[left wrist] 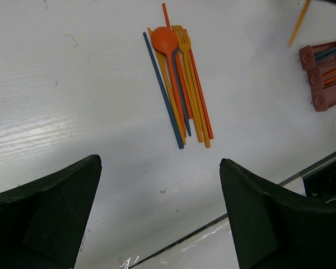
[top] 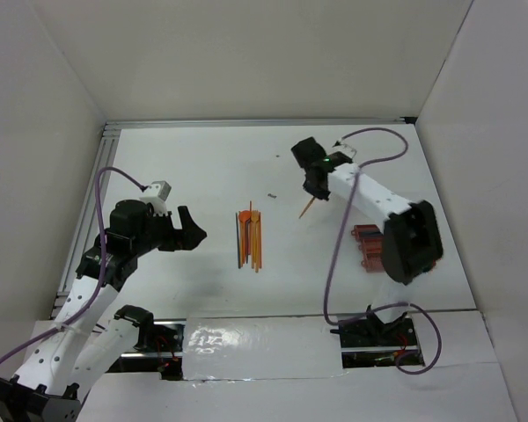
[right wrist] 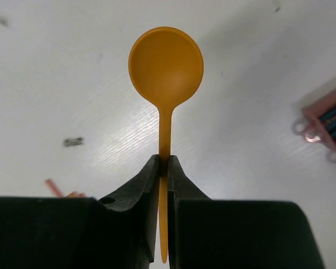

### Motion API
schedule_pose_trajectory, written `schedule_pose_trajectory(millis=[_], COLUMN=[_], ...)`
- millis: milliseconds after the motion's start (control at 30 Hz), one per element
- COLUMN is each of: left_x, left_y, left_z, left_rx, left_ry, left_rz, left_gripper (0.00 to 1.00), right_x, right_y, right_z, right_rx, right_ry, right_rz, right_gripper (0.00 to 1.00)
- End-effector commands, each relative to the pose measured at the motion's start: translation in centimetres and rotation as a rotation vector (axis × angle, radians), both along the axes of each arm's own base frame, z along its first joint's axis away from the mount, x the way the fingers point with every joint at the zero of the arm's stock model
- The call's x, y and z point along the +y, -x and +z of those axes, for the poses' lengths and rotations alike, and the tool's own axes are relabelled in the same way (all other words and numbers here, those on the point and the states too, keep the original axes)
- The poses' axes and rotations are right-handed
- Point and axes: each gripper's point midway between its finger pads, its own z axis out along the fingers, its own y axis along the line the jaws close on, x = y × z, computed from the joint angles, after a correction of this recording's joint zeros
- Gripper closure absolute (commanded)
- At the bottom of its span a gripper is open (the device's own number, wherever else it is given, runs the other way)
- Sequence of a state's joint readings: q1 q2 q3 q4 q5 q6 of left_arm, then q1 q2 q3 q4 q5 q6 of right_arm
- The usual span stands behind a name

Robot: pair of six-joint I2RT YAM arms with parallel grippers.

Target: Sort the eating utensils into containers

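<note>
Carrying one item to its trough.
Item: orange round-bowled plastic spoon [right wrist: 166,64]. Its handle is pinched edge-on between the nearly closed fingers of the right tool [right wrist: 163,168], and its bowl projects straight ahead of the tips, apparently lifted off the white bench [top: 202,167].
Destination: reddish-brown plastic tray of narrow troughs [right wrist: 330,126], off to that tool's right, partly under its own arm.
Handling note: turn the wrist until the handle runs parallel to a trough, lower bowl-end first, and release only when low. The thin handle may pivot in the pinch.
Left tool [left wrist: 159,207]: wide open and empty, with the heap of thin orange and blue plastic utensils [left wrist: 182,89] ahead of it.
</note>
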State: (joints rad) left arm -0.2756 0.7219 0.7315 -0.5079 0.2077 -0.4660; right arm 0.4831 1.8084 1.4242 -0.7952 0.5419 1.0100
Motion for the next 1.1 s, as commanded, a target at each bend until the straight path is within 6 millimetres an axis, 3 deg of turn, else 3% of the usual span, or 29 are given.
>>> schedule_pose_trajectory(millis=[0, 67, 100, 133, 167, 300, 433, 500, 567, 767, 1067], left_x=[-0.5, -0.7, -0.7, -0.7, -0.8, -1.0, -0.9, -0.8, -1.1, -1.1, -1.7], left_y=[-0.5, -0.5, -0.5, -0.5, -0.5, -0.4, -0.3, -0.4, -0.2, -0.5, -0.6], left_z=[1.4, 1.3, 1.4, 1.3, 1.4, 1.1, 1.0, 1.1, 1.0, 0.7, 0.1], left_rx=[-0.06, -0.056, -0.06, -0.057, -0.059, -0.042, -0.035, -0.044, -0.038, -0.019, 0.009], left_ry=[0.011, 0.013, 0.013, 0.011, 0.016, 0.018, 0.015, 0.018, 0.023, 0.016, 0.021], left_rz=[-0.039, -0.048, -0.047, -0.048, -0.054, -0.067, -0.058, -0.056, -0.068, -0.066, -0.092], left_gripper=[0.0, 0.0, 0.0, 0.0, 0.0, 0.0, 0.0, 0.0, 0.0, 0.0, 0.0], right_x=[-5.2, -8.6, -10.3, -11.3, -12.9, -16.8, -18.5, -19.6, -19.7, -22.8, -25.4], right_y=[3.4, 6.2, 7.7, 8.7, 10.7, 14.9, 17.5, 18.3, 17.9, 18.1, 17.4], right_z=[9.8, 9.1, 10.6, 10.6, 9.8, 6.6, 3.3, 1.7, 1.0, -1.7, -2.3], right_rx=[-0.171, -0.152, -0.209, -0.231, -0.244, -0.203, -0.136, -0.137, -0.152, -0.085, -0.11], right_ry=[-0.022, -0.036, -0.042, -0.05, -0.052, -0.042, -0.06, -0.067, -0.075, -0.05, -0.034], right_rz=[-0.07, -0.186, -0.235, -0.283, -0.335, -0.473, -0.575, -0.651, -0.646, -0.774, -0.835], right_gripper=[1.0, 1.0, 1.0, 1.0, 1.0, 1.0, 1.0, 1.0, 1.0, 1.0, 1.0])
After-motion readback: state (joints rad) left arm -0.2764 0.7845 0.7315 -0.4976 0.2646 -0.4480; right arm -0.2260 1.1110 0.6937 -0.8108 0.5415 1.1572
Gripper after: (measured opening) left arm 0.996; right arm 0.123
